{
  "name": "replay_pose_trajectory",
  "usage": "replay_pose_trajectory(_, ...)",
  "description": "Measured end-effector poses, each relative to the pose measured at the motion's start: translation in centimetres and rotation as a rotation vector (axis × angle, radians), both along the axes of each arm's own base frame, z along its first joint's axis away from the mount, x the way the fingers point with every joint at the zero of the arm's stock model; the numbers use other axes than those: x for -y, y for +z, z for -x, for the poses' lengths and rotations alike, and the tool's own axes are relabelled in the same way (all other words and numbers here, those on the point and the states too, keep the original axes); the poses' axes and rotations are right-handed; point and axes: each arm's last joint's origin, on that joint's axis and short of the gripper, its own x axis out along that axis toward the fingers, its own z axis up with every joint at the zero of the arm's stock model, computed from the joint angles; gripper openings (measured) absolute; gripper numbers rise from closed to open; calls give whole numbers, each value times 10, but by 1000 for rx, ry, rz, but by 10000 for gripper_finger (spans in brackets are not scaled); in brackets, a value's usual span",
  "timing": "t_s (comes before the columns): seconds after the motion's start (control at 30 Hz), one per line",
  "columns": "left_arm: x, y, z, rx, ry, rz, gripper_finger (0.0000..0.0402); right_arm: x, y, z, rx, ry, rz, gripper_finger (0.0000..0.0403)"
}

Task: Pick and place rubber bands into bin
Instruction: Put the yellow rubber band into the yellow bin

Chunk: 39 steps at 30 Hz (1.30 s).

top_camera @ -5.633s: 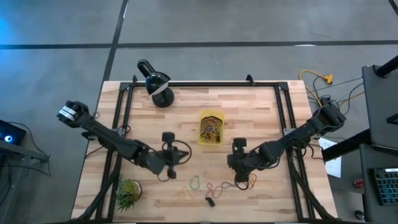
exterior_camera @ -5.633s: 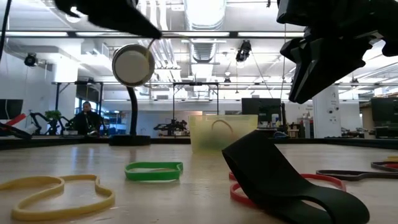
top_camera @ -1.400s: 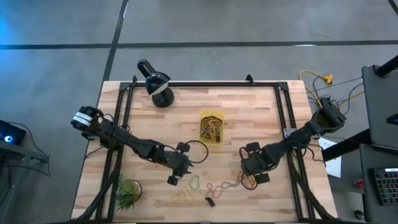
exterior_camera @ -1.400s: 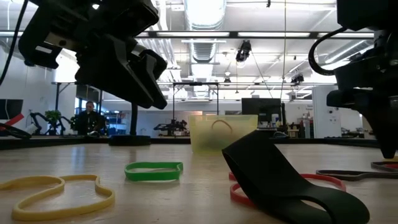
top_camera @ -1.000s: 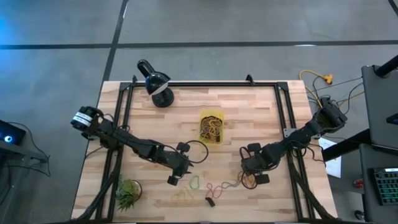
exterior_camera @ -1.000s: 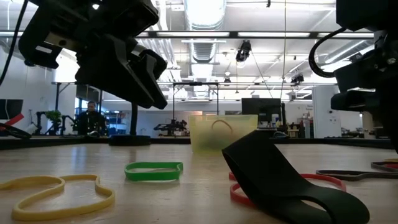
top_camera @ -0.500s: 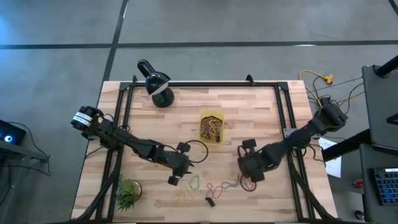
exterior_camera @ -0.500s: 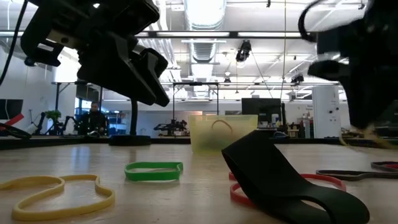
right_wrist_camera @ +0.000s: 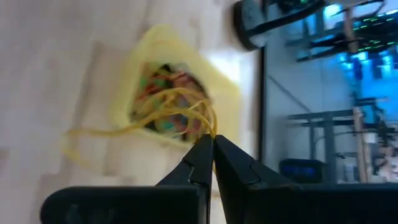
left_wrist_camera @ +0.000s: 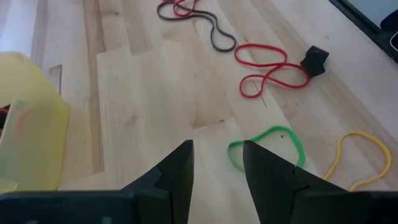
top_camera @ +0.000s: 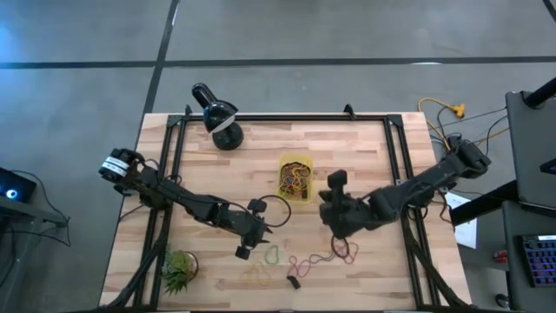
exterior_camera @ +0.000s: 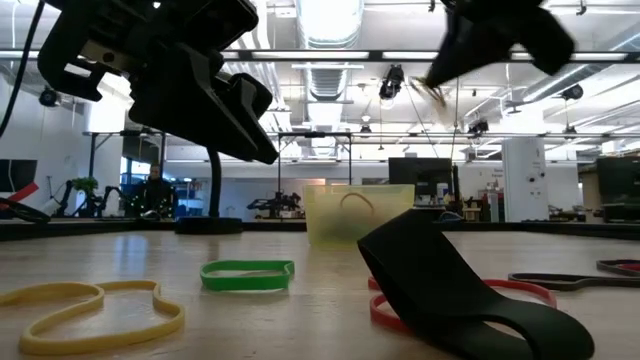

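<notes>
Right pincer [right_wrist_camera: 210, 146] now risen toward bin [right_wrist_camera: 180, 50], clamping yellow band [right_wrist_camera: 124, 127], left pincer [left_wrist_camera: 216, 163] apart.

A grey concrete floor [top_camera: 287, 35] crossed by dark seams surrounds the wooden table [top_camera: 347, 148]. At 3 o'clock stands a dark desk [top_camera: 530, 174]; long ceiling lights [exterior_camera: 330, 20] glow overhead.

Both arms are built from dark, jointed segments; a white band is seen near the left arm's base [top_camera: 114, 165].
</notes>
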Motion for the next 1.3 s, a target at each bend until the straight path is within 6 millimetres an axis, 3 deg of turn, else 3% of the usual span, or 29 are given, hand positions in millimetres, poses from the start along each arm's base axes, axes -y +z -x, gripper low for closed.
replay_pose_trajectory(0.27, 0, 0, 0, 2, 0, 1, 123, 47, 13, -28, 30, -45, -9, 8)
replay_pose_trajectory(0.5, 0, 0, 0, 1, 0, 0, 123, 96, -3, -43, 64, -7, -170, 8)
replay_pose_trajectory(0.7, 0, 0, 0, 1, 0, 0, 123, 127, -18, -50, 96, 10, -273, 9)
replay_pose_trajectory(1.1, 0, 1, 0, 11, 0, 4, 123, 146, -58, -65, 5, -30, -335, 9)
replay_pose_trajectory(1.3, 0, 1, -1, 14, 0, 5, 123, 147, -68, -68, -11, -61, -365, 45)
